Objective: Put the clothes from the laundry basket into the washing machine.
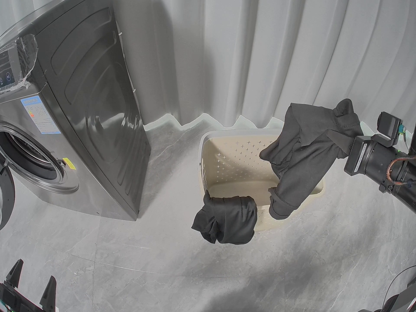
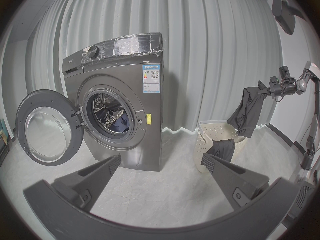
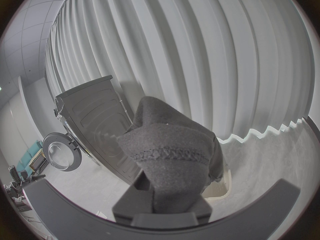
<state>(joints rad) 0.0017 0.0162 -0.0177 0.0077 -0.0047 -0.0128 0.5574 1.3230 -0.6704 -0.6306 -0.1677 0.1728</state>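
Hanging from the right end effector [image 1: 349, 146] at three o'clock in the head view is a dark shirt [image 1: 303, 161], and the fingers are clamped tight on a bunched fold near its collar. The cloth droops limp, with the cuff of one sleeve down at the basket [image 1: 242, 157] rim. The basket sits on the floor near the centre. A second dark garment [image 1: 227, 219] is slumped over its six o'clock rim, half inside and half spilling out. Over at nine o'clock stands the washer [image 1: 86, 109], its door [image 2: 48, 127] swung wide open, and something dark blue seems to lie in the drum [image 2: 110, 115] already. Down at seven o'clock the left end effector [image 2: 160, 159] hovers low with its fingers spread apart and nothing in them.

This shirt looks light and floppy, with no stiffness at all, so expect it to swing and trail on the way across. I'd say it needs lifting until that low sleeve clears the rim, or it may tug the light basket along. At the drum, a dangling sleeve could catch on the door lip. The second garment is best pinched at its thick bunched hump on the rim, not by a loose edge.
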